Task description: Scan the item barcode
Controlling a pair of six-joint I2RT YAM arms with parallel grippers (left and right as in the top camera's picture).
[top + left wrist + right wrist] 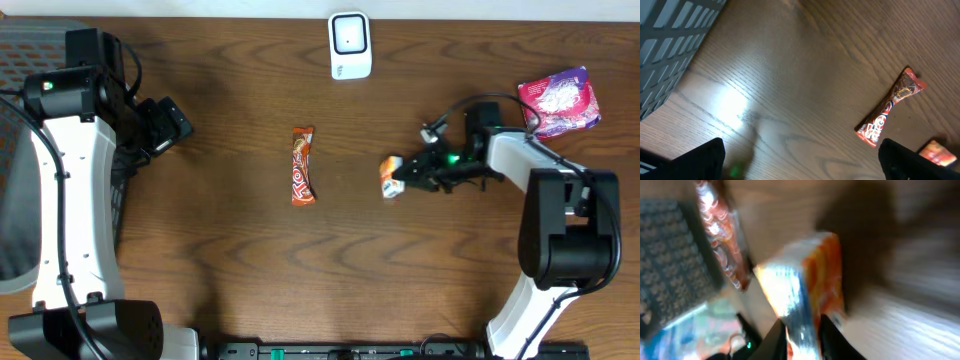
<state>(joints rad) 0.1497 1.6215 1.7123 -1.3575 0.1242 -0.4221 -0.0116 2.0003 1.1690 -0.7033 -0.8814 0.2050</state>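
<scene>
Left end effector (pixel 178 123) wide open; right end effector (pixel 402 180) low, blurred

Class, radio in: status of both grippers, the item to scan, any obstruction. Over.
Left gripper open, empty. Right gripper shut on packet, short of scanner. Path between clear; candy bar lies off to one side.

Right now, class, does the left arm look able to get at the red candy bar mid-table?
Probably yes. Only bare table lies between the open left gripper and the candy bar; the right gripper, with its orange packet, sits beyond the bar.
</scene>
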